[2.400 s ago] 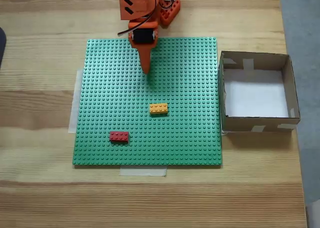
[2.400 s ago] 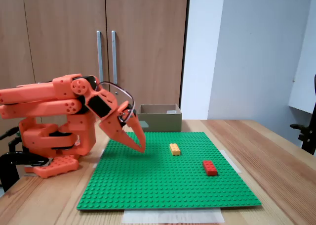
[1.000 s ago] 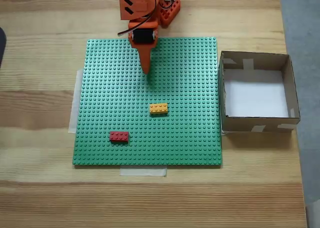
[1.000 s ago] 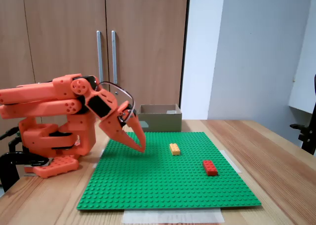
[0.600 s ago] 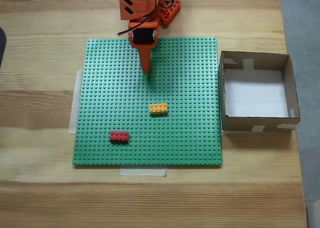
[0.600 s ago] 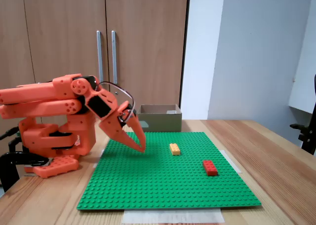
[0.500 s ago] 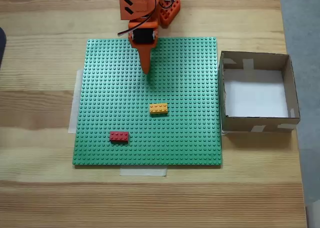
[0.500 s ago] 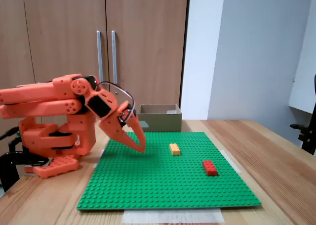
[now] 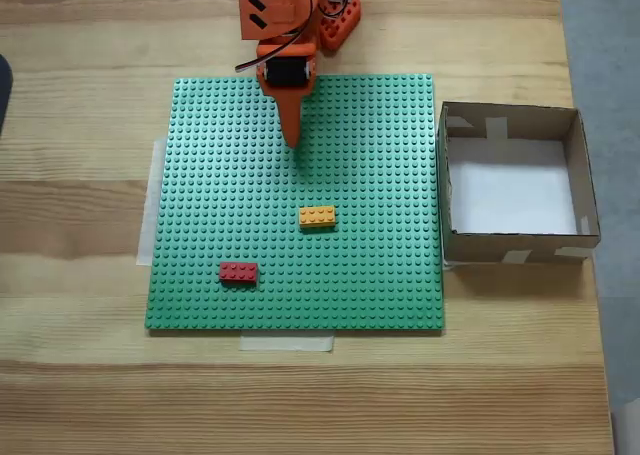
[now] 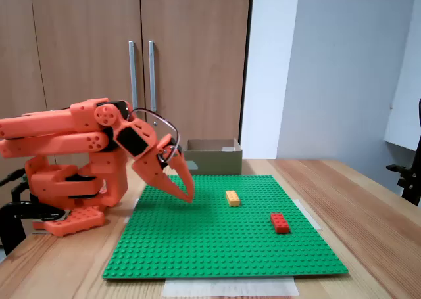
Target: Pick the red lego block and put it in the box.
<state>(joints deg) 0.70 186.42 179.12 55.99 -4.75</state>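
Item 1: small red rectangular lego block [image 9: 238,272], lower left of the green studded baseplate [image 9: 200,175] in the top-down fixed view; lower right of the plate [image 10: 197,246] in the side-on fixed view [image 10: 279,223]. It lies flat, long side across the top-down frame, studs up. Judged light, rigid and smooth-sided, probably somewhat slippery under hard fingers; if pressed onto the plate's studs it may resist lifting. Best hold is judged to be across the two long faces, at mid-length.

Item 2: orange plastic two-finger gripper [image 9: 293,141], upper centre of the plate in the top-down fixed view; left of centre in the side-on fixed view [image 10: 187,195]. Fingers are drawn together to a point and carry nothing; tip sits low over the plate. The red block lies well apart from it, further down the frame and to the left.

Item 3: yellow-orange lego brick [image 9: 317,216], centre of the plate, between the gripper and the lower edge, right of the red block.

Item 4: square brown cardboard box [image 9: 590,190], white floor, right of the plate, just beside its edge.
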